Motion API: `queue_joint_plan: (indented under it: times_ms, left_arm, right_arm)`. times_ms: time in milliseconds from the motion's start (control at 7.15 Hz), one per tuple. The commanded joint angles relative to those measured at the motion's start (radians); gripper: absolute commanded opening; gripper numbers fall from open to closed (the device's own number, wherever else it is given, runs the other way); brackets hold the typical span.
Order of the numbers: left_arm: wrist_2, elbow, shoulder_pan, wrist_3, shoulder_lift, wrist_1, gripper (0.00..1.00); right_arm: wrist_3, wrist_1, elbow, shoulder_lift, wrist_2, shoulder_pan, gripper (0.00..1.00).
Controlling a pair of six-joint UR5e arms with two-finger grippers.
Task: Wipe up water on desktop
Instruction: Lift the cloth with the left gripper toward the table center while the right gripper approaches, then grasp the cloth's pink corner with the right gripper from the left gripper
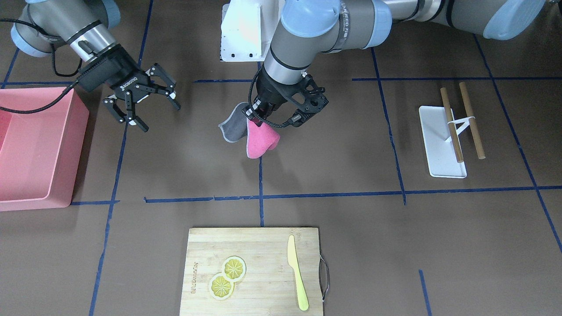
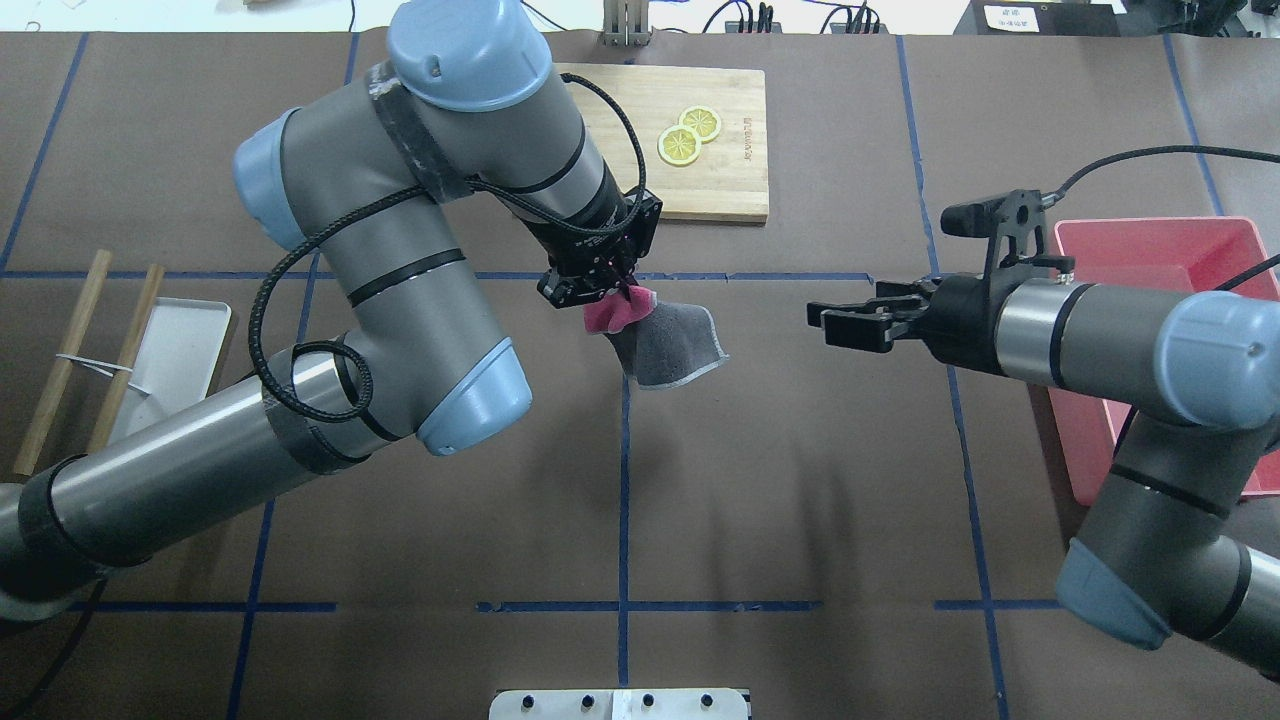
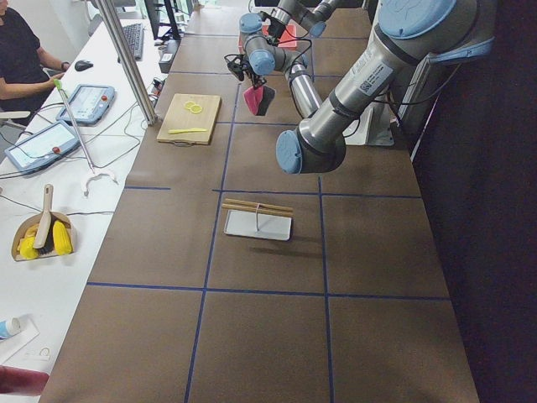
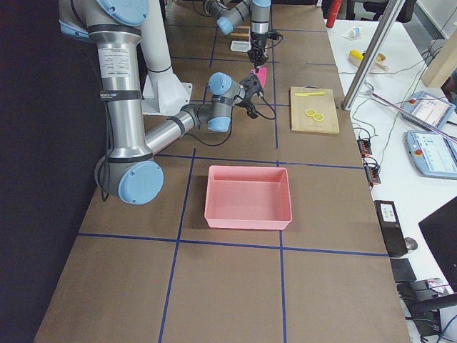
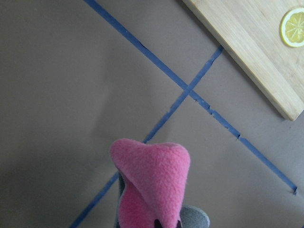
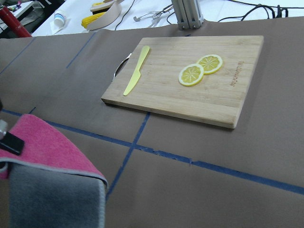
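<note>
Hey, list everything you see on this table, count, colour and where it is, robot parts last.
desktop: one, brown with blue tape grid, under everything
cloth: one, pink and grey, hanging from the left claw
cutting board: one, light wood, far edge from the robot
lemon slices: two, yellow, touching, on the cutting board
knife: one, yellow, on the cutting board
bin: one, pink, robot's right side
tray: one, white, robot's left side
sticks: two, tan, propped over the tray
left claw: one, black, shut on the cloth
right claw: one, black, open, near the bin
</note>
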Motion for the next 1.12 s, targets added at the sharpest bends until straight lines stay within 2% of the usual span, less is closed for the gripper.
queue_joint_plan:
  times_ms: [0,140,280,419,559,699,978]
  left_arm:
    - [0.002,0.047,0.002,-0.044,-0.038,0.0,0.02]
    - [0.002,0.047,0.002,-0.047,-0.047,0.001,0.02]
    - [0.002,0.044,0.005,-0.061,-0.05,0.001,0.02]
    - [0.002,0.041,0.016,-0.07,-0.053,0.001,0.02]
    - [0.002,0.042,0.021,-0.079,-0.064,0.0,0.02]
    - [0.002,0.042,0.03,-0.081,-0.065,0.0,0.02]
    - [0.002,0.035,0.057,-0.082,-0.065,0.0,0.02]
  right_arm:
    - [-0.062,0.0,0.0,0.036,-0.236,-0.161,0.99]
    - [-0.147,0.0,0.0,0.037,-0.327,-0.201,0.99]
    - [-0.2,-0.005,-0.003,0.04,-0.35,-0.224,0.99]
    - [-0.207,-0.043,-0.003,0.057,-0.367,-0.241,0.99]
    - [-0.235,-0.108,-0.003,0.091,-0.422,-0.275,0.99]
    - [-0.283,-0.147,-0.003,0.127,-0.453,-0.289,0.99]
    - [-0.288,-0.169,-0.004,0.137,-0.455,-0.293,0.99]
